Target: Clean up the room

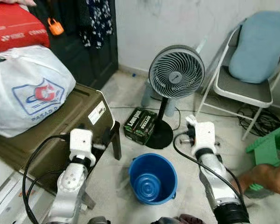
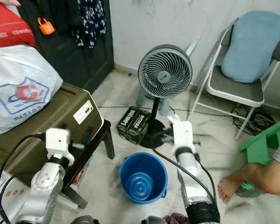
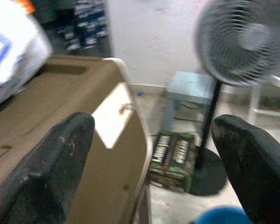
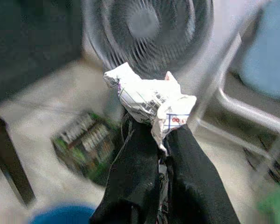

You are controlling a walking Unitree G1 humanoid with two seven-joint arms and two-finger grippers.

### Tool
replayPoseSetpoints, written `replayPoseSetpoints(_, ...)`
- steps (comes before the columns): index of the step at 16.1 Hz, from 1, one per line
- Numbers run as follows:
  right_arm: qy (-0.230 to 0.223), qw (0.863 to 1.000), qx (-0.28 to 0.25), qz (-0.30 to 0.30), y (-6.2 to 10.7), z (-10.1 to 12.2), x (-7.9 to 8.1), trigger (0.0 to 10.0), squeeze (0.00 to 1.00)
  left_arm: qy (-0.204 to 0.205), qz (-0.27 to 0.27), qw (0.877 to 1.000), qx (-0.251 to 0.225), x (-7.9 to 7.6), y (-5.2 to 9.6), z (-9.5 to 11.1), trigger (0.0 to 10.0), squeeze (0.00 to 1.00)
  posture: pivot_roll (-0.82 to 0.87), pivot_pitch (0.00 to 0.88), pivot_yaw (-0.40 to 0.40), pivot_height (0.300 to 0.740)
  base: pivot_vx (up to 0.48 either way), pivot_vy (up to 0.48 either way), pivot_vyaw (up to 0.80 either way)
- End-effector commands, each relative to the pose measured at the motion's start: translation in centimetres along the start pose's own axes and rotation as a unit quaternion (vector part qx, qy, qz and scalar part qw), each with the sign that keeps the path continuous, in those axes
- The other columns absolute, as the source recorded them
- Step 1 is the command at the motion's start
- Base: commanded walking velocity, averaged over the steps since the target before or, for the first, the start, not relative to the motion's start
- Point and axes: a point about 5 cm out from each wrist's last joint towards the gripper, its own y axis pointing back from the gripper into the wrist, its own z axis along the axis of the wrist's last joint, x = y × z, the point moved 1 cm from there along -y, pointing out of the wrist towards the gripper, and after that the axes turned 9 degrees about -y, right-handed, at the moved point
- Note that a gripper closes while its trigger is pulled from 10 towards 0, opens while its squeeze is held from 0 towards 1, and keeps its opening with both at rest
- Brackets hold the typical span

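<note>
My right gripper (image 4: pixel 161 135) is shut on a crumpled white paper (image 4: pixel 149 100) with printed lines and a red mark. It is raised in front of the standing fan (image 1: pixel 176 71), up and to the right of a blue bucket (image 1: pixel 153 178) that stands on the floor between my arms; the bucket is empty. My left gripper (image 3: pixel 154 128) is open with nothing between its fingers (image 3: pixel 60 158). It hovers beside the olive case (image 1: pixel 60 126), left of the bucket.
A black-and-green box (image 1: pixel 140 125) lies by the fan's base. A white plastic bag (image 1: pixel 28 88) sits on the olive case. A folding chair (image 1: pixel 245 86), cables (image 1: pixel 256 119), a green stool (image 1: pixel 270 147) and a person's foot (image 1: pixel 266 179) are at the right.
</note>
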Motion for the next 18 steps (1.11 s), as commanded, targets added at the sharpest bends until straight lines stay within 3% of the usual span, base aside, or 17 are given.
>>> replayPoseSetpoints(1, -0.01, 0.999, 0.029, -0.037, 0.0, -0.8, -1.3, 10.0, 0.0, -0.016, -0.031, 0.999, -0.011, -0.4, 0.0, 0.6, 10.0, 0.0, 0.03, 0.052, -0.03, 0.74, 0.0, 0.0, 0.0)
replayPoseSetpoints(5, -0.007, 0.995, 0.054, -0.089, 0.0, -1.5, -3.1, 10.0, 0.0, -0.034, -0.05, 0.998, -0.02, 0.2, 0.1, 1.0, 10.0, 0.0, 0.02, 0.06, -0.017, 0.74, 0.0, 0.0, 0.0)
replayPoseSetpoints(11, -0.01, 0.996, 0.056, -0.074, -0.1, -1.6, -2.2, 10.0, 0.0, -0.104, -0.159, 0.981, -0.03, -0.5, 2.6, 1.3, 10.0, 0.0, 0.06, 0.144, 0.035, 0.74, 0.0, 0.0, 0.0)
replayPoseSetpoints(16, -0.028, 0.996, 0.06, -0.063, -0.6, -1.5, -0.6, 10.0, 0.0, -0.147, -0.186, 0.971, -0.038, 1.4, 3.7, 3.4, 10.0, 0.0, 0.16, 0.224, 0.102, 0.74, 0.0, 0.0, 0.0)
replayPoseSetpoints(18, -0.042, 0.996, 0.066, -0.052, -1.4, -1.4, 0.8, 10.0, 0.0, -0.174, -0.167, 0.97, -0.035, 3.5, 4.7, 4.6, 10.0, 0.0, 0.23, 0.289, 0.163, 0.74, 0.0, 0.0, 0.0)
